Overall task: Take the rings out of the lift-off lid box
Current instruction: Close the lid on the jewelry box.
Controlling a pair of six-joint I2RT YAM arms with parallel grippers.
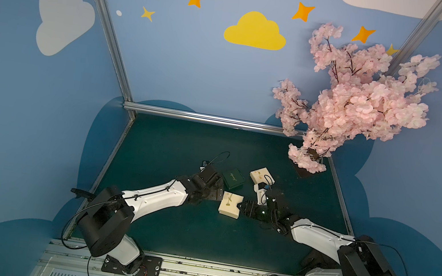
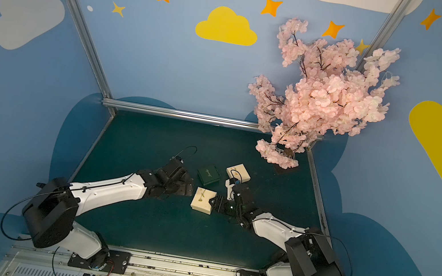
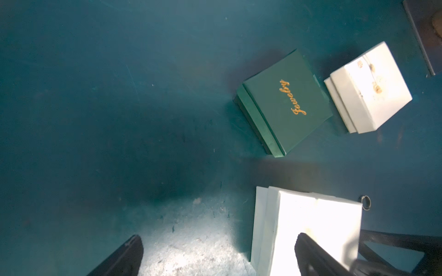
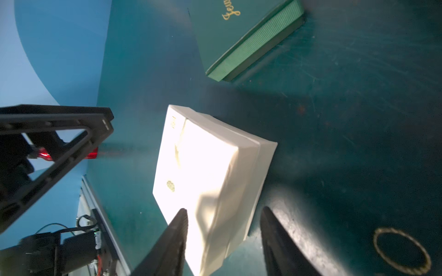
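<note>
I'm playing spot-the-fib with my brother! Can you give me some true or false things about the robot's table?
1. The green box says "Jewelry" in gold letters. True.
2. Three white boxes sit on the table. False: there are two, the near white box and the far white box.
3. A ring lies on the table, outside the boxes. True.
4. The left gripper holds the green box. False: it is open, and the green box lies clear of its fingers.

Ring (image 3: 365, 202), seemingly, lies beside overexposed white box (image 3: 311, 219).
</note>
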